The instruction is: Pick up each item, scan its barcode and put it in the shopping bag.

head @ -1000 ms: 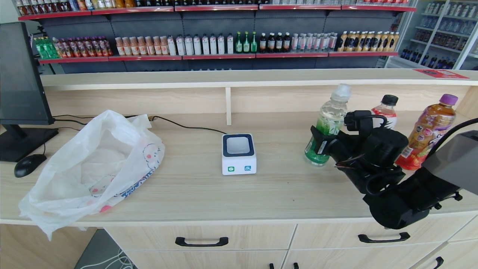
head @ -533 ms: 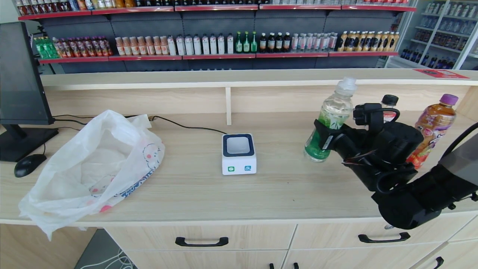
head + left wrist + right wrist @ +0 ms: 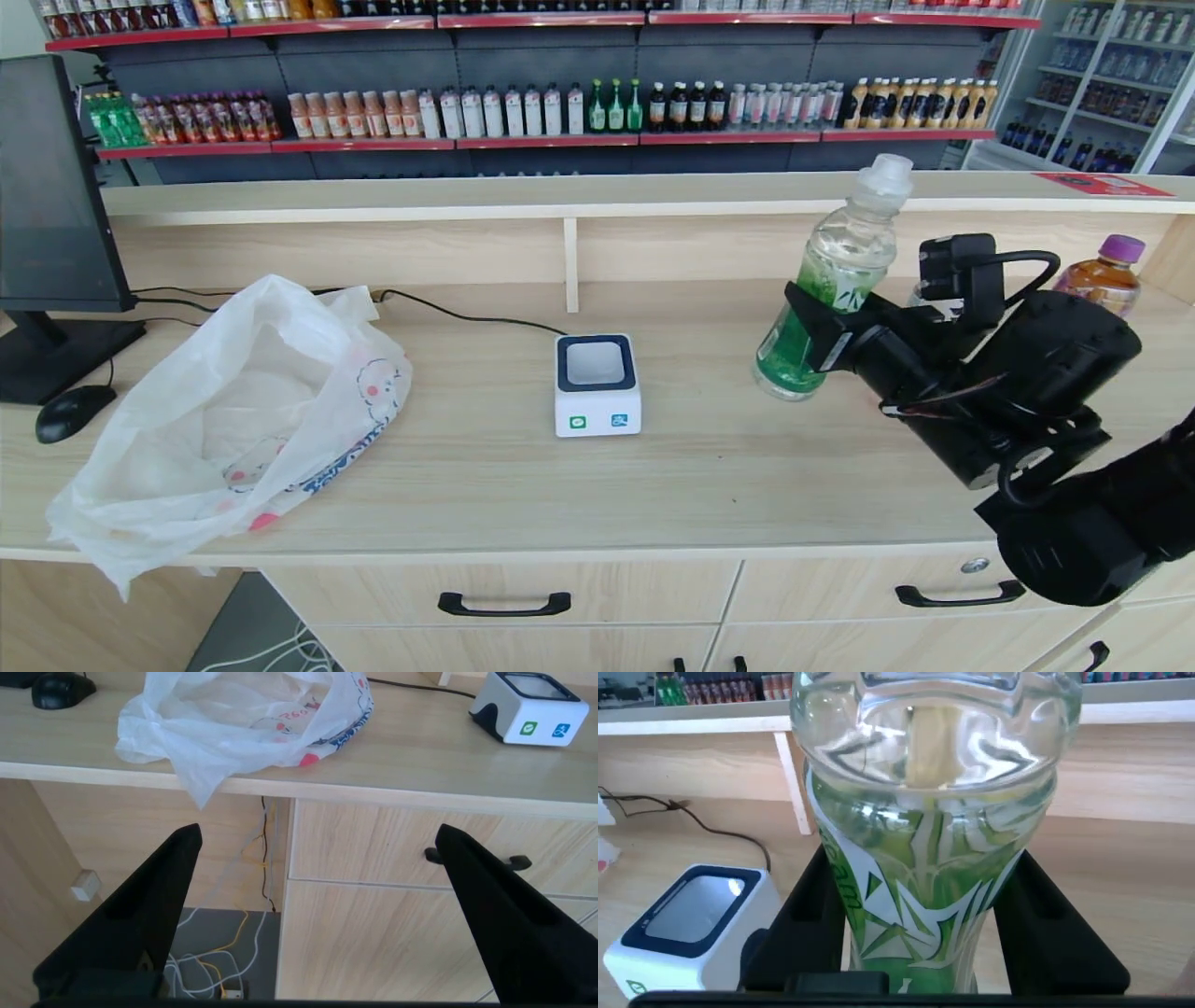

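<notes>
Shopping bag (image 3: 233, 411) slumped at the left of the counter (image 3: 709, 467), left gripper (image 3: 318, 835) spread wide below its edge, barcode scanner (image 3: 597, 385) mid-counter, and right of it the right gripper (image 3: 822, 341) pinching the green-labelled bottle (image 3: 836, 280), tilted, above the wood.

Bottle (image 3: 831, 289) sat between the fingers of the right gripper (image 3: 818, 338), above the counter (image 3: 709, 476), scanner (image 3: 597, 385) lay on the counter left of those fingers, shopping bag (image 3: 233, 420) farther left, second bottle (image 3: 1106, 275) behind and right of them, counter edge beyond the spread fingers of the left gripper (image 3: 318, 838).
</notes>
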{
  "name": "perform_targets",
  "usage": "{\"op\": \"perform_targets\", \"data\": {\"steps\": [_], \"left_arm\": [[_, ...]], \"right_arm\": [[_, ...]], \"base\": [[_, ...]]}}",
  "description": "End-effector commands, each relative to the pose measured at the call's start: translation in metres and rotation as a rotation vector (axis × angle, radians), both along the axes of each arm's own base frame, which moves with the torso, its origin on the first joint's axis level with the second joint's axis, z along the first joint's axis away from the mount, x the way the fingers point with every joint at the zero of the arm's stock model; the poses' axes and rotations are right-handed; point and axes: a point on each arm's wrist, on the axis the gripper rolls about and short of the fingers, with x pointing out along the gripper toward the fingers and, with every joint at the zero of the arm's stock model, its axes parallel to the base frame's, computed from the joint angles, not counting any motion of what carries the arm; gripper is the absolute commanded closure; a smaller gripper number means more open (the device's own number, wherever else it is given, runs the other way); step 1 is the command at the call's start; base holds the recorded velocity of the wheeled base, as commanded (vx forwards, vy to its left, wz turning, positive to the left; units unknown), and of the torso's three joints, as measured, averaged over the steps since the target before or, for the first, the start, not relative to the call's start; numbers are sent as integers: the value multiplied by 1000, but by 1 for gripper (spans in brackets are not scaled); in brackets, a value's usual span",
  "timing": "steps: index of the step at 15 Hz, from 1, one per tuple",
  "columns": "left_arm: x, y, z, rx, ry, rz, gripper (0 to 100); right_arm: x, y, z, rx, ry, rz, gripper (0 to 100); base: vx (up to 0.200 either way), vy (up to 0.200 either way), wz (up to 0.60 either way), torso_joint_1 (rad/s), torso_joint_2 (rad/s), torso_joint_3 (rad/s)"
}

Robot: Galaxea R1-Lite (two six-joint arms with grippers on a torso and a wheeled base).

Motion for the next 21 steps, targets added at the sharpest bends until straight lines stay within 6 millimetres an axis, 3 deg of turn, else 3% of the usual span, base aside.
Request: {"op": "perform_targets", "data": {"steps": [1,4,7,13,16,21], "left_arm": [[0,0,0,0,0,0,0],[0,0,0,0,-1,0,0],[0,0,0,0,0,0,0],[0,0,0,0,-1,0,0],[0,0,0,0,0,0,0],[0,0,0,0,0,0,0]], "right_arm": [[-25,7,16,15,-35,57,100],[-65,2,26,10,-53,146,100],[-110,-13,15,13,0,246,100],[-127,-11,25,208,61,494,100],[-140,4,25,271,76,645,100],[-169,49,27,361,162,937,100]], "base": [[0,0,0,0,0,0],[0,0,0,0,0,0],[0,0,0,0,0,0],[0,0,0,0,0,0],[0,0,0,0,0,0],[0,0,0,0,0,0]]}}
